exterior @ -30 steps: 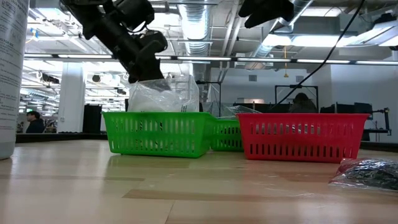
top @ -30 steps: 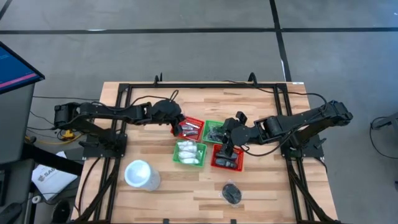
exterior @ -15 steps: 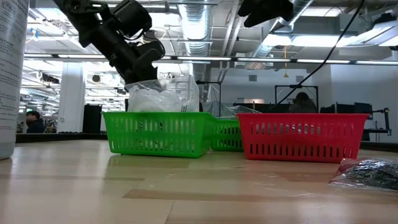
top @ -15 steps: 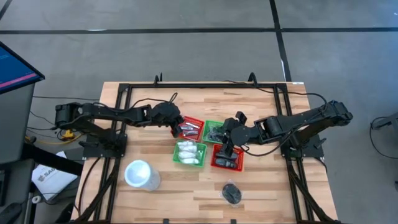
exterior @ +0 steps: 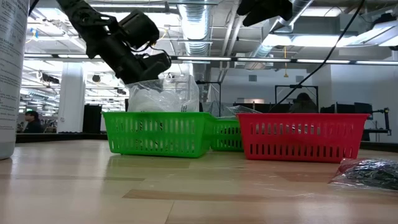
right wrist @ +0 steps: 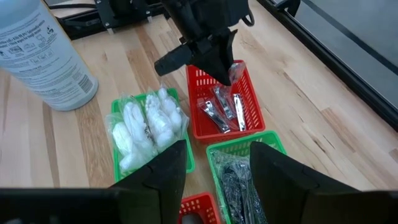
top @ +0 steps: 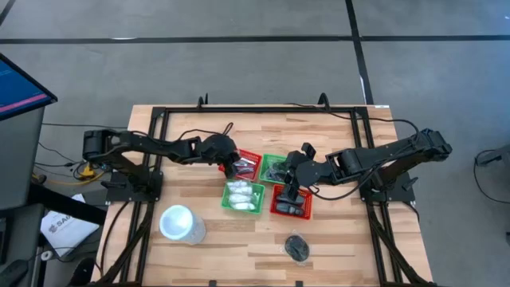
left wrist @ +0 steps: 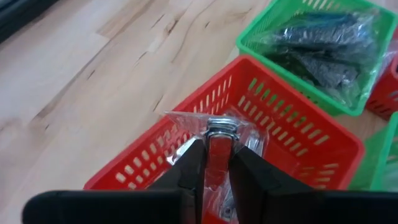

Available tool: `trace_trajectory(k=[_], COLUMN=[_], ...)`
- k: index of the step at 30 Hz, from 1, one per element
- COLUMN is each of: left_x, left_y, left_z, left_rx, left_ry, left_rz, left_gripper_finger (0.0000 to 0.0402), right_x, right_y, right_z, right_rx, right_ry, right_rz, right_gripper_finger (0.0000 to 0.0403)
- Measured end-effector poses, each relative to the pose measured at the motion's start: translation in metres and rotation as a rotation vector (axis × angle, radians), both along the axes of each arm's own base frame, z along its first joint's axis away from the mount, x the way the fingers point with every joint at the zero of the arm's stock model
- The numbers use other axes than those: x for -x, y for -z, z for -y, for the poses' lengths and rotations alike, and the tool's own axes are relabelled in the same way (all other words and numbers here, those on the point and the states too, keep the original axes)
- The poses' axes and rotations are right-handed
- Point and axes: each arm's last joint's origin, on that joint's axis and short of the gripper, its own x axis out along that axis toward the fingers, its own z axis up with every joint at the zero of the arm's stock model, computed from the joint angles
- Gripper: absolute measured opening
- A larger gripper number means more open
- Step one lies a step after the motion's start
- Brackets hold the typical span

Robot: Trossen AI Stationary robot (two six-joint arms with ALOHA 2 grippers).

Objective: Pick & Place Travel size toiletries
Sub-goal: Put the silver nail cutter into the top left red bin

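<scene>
High view: the left gripper [top: 233, 166] hangs over the red basket [top: 250, 156], at about 12 o'clock from the basket of white packets [top: 243, 194]. The right gripper [top: 293, 191] hovers over another red basket [top: 277, 209], fingers apart and empty.

Low view: the left gripper [exterior: 149, 67] sits above the green basket [exterior: 155, 133].

Left wrist view: the fingers [left wrist: 193, 171] pinch a silvery piece in clear wrap [left wrist: 219, 130], just above the red basket [left wrist: 155, 146].
</scene>
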Motion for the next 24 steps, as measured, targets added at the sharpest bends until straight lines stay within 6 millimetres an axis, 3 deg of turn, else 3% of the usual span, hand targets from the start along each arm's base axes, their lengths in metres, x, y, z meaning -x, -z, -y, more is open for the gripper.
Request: trace_trajectory(k=[24], left_x=[-0.002], left_y=[-0.0005], left_z=[-0.0005], left_rx=[-0.007], left_ry=[0.001], left_rz=[0.021], left_gripper_finger=[0.0084], right_x=[0.0], right_y=[0.0], right_z=[-0.0001], right_rx=[0.0], right_ry=[-0.001], right_rz=[-0.001], right_gripper_finger=[0.0163])
